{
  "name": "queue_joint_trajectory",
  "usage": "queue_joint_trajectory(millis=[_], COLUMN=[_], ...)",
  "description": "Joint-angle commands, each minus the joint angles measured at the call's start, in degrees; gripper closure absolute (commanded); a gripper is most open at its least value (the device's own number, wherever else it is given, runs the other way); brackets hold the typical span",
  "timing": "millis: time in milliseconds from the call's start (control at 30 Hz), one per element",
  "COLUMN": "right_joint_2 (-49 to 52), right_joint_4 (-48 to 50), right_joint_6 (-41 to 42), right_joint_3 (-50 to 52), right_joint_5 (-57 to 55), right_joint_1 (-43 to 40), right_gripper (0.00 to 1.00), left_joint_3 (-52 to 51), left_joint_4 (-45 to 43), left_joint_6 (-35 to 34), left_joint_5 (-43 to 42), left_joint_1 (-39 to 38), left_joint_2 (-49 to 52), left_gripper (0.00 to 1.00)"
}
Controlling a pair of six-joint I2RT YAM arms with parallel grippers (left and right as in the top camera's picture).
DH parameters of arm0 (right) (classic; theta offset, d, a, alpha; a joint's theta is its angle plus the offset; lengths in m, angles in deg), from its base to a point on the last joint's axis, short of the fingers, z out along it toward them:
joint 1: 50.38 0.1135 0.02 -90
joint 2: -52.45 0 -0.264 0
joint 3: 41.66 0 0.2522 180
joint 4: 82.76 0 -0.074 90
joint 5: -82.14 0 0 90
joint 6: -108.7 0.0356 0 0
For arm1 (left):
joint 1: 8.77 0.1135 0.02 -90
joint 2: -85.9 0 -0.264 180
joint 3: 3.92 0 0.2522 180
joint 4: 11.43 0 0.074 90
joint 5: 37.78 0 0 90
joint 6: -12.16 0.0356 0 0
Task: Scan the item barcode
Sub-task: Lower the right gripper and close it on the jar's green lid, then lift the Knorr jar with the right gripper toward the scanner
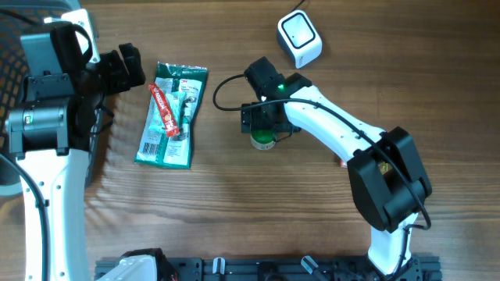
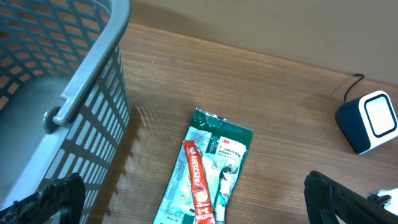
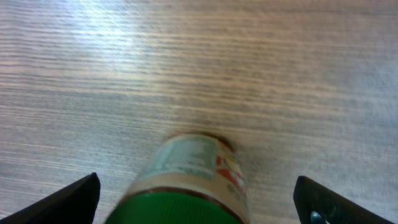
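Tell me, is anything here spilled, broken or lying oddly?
Nothing looks spilled or broken. The one oddity: a red stick pack lies slantwise on top of the green packet rather than on the table. The green-lidded jar looks intact.

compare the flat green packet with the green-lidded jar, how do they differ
The packet is flat and rectangular; the jar is round and seemingly upright. The packet lies free; the jar sits between the fingers of the open right gripper. Both show green and rest on the table.

A grey lattice basket (image 2: pixel 93 68) rests on the wooden table (image 2: pixel 249 87).
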Motion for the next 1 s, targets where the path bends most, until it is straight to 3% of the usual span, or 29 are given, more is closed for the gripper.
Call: queue_joint_trajectory(millis=[0,500,867,967], right_joint_2=[-0.15,-0.15,-0.13,-0.13], right_joint_4=[0.33,-4.76,-3.37,-4.61], right_joint_6=[-2.64,-9.84,-11.61,-12.57], right_joint_3=[-0.74,-0.61,-0.61,-0.17], right_joint_5=[0.48,0.48,0.46,0.46], right_joint_1=[-0.02,-0.02,-0.02,-0.02], right_gripper=[0.00,0.20,0.18,0.22], left_joint_3=[0.48,0.48,0.48,0.48], left_joint_4=[-0.13,-0.11,-0.13,-0.13], left_joint_6=[0.48,0.46,0.46,0.48], left_joint_5=[0.33,0.33,0.33,0.33], left_joint_1=[0.15,0.15,0.15,0.15], left_joint_2=[0.09,0.09,0.09,0.09], left_gripper=[0.00,0.00,0.00,0.00])
